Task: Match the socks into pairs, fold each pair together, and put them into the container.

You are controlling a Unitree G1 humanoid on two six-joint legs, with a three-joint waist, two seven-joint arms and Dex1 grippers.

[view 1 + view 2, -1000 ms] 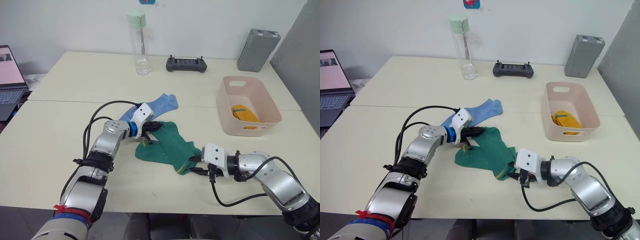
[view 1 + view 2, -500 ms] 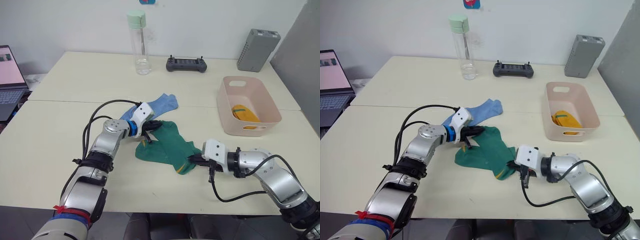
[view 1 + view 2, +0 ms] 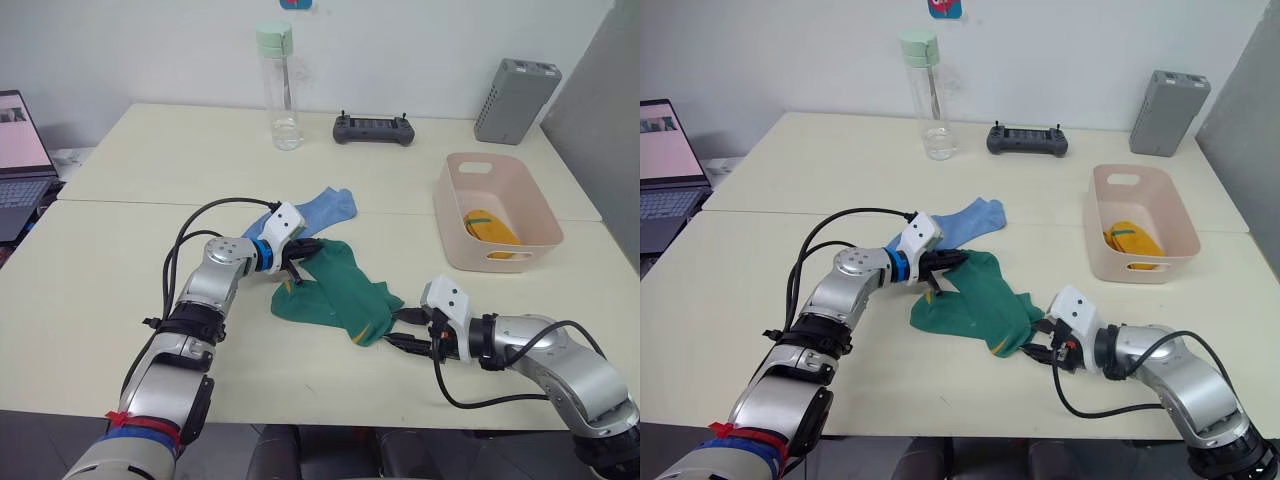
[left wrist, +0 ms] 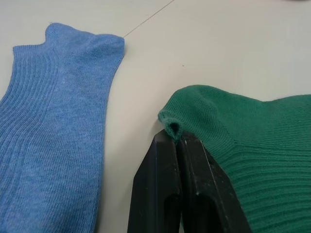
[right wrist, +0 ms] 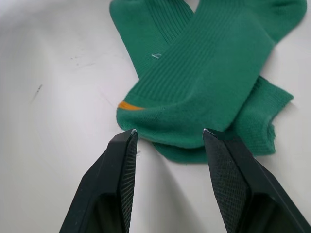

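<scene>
— Socks first: where do the green ones sit?
— The two green socks (image 3: 340,293) lie overlapped at the centre of the head view, on the near half of the table (image 3: 120,290). In the right wrist view the upper one crosses over the lower, and an orange mark shows at its toe.
— And the other colours?
— A blue sock (image 3: 318,209) lies just above and left of the green pair, close to it but apart in the left wrist view. Yellow socks (image 3: 489,226) lie inside the pink container (image 3: 452,222) at the right of the frame.
— What is the left gripper doing?
— The left gripper (image 3: 308,250) has its fingers pressed together, pinching the cuff edge of the green socks at their upper left end; a small fold of fabric pokes out above the fingertips (image 4: 170,141).
— The right one?
— The right gripper (image 3: 400,329) sits low at the toe end, lower right of centre, its fingers partly open and holding nothing, the tips just short of the fabric.
— Anything further out?
— A clear bottle (image 3: 279,88) with a green cap, a black controller (image 3: 373,128) and a grey box (image 3: 514,99) stand along the top of the frame; a laptop (image 3: 20,160) sits at the left edge.
</scene>
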